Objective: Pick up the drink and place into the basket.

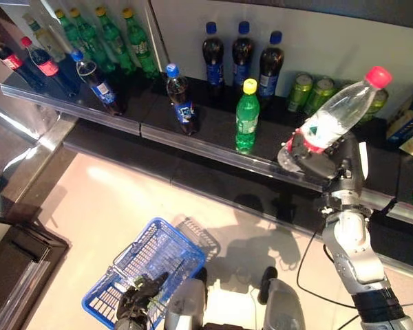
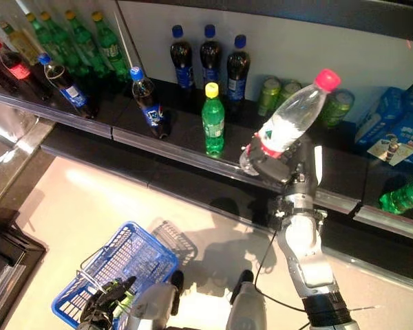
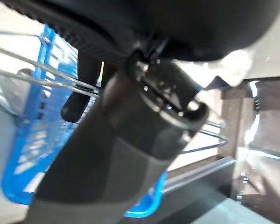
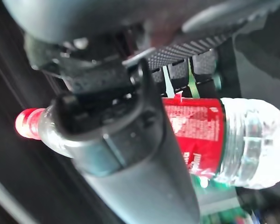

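Note:
A clear water bottle with a red label and a pink cap is tilted, cap up and to the right, above the front edge of the dark shelf. My right hand is shut round its lower half; the right wrist view shows the thumb across the bottle beside the red label. Held up off the floor at the lower left is the blue wire basket. My left hand is at its near rim, with fingers hooked over the wire handle.
On the shelf stand a green bottle with a yellow cap, a leaning cola bottle, three dark bottles, green cans, more green and cola bottles at the left, and blue boxes. A dark cabinet is at the lower left.

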You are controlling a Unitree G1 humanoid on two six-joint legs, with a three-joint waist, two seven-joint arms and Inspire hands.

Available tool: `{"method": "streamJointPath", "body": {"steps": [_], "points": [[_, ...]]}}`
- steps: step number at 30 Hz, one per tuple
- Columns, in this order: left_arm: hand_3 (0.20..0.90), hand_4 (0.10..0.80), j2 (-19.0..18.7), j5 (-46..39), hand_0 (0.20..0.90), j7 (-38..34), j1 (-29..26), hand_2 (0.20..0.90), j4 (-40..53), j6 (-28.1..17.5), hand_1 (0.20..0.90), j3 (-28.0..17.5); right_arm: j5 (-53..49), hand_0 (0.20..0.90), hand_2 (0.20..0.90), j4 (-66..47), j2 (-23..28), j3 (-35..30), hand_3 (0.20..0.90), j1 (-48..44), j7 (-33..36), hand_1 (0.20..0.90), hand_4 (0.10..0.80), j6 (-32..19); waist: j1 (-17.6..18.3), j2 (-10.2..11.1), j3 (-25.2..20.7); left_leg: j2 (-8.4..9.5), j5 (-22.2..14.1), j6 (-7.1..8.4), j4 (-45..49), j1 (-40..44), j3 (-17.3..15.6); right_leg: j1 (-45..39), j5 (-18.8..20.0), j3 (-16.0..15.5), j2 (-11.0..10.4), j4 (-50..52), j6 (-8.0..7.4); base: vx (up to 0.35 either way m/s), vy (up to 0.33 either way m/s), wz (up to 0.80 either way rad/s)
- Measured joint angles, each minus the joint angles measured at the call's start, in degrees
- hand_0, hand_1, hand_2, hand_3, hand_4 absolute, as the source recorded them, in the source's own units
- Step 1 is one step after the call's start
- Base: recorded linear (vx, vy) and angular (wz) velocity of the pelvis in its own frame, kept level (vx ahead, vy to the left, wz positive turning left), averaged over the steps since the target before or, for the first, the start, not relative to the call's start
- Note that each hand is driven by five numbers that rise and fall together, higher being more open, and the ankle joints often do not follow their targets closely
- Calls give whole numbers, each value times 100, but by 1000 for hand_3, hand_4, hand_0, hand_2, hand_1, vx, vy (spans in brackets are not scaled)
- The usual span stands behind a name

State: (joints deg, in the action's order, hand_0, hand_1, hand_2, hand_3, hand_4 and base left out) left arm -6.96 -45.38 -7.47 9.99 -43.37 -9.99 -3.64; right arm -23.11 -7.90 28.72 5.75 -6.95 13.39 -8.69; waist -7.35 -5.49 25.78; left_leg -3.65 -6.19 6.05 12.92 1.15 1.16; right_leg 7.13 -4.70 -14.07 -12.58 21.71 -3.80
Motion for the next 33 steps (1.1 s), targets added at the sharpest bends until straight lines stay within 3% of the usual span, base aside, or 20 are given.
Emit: {"method": "streamJointPath", "body": {"steps": [8,13,23,33], "points": [[200,100,-44,4,300,233,302,300,1040,2,300,-21,-338,300,300,-683,49,636,200,49,-1301,300,100,0,-224,112,-296,-7,142,-7,-295,-32,156,-58,-39,-126,1,-133,4,-31,-2,13],[200,100,-232,112,300,461,439,300,1890,124,300,108,-404,300,300,-903,46,1157,200,39,-1585,300,100,2,-414,276,-450,39,242,6,-392,-140,423,-91,-65,-237,-10,-141,-31,-29,-20,29],[200,100,-958,584,300,978,481,300,3315,837,300,366,-216,300,300,-918,-59,2208,200,-462,-1189,300,100,203,-1252,278,-456,95,430,51,-485,-239,1043,-539,-187,-1077,-116,-327,-99,-1,-29,42],[200,100,-2036,508,300,2174,817,300,4798,1480,300,378,54,300,300,-800,-496,2271,200,-928,-25,300,100,247,-2171,304,-462,379,442,26,-494,-274,1673,-830,-476,-1257,-248,-301,-264,36,-37,36]]}}
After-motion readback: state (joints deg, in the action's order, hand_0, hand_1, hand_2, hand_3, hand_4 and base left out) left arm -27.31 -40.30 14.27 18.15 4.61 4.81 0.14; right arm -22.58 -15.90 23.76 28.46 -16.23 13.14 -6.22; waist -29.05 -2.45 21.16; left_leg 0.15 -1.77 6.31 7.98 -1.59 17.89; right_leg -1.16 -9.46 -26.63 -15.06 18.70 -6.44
